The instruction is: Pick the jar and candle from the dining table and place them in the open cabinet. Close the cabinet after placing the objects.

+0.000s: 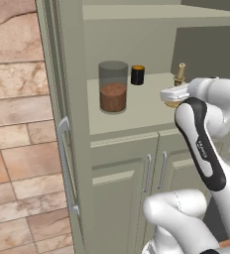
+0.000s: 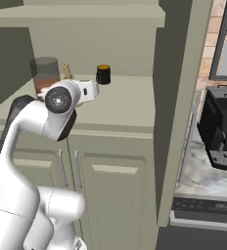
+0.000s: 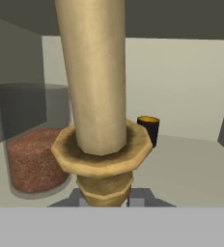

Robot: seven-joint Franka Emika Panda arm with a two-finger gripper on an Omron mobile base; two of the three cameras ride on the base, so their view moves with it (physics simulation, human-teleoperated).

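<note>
The small gold goblet-shaped candle (image 3: 103, 159) is standing upright right before the hand camera, its pale stick filling the middle there, while the left base view is catching just its top (image 1: 180, 73) poking above the white wrist. The two-finger gripper (image 3: 110, 197) is sitting nearly together, clamping the candle's lower stem over the flat shelf of the tall sage-green cabinet (image 1: 137, 106). The clear glass jar of brown powder (image 1: 113, 87) is resting on that shelf to the left, with a short black cylinder with orange top (image 2: 103, 74) standing behind.
</note>
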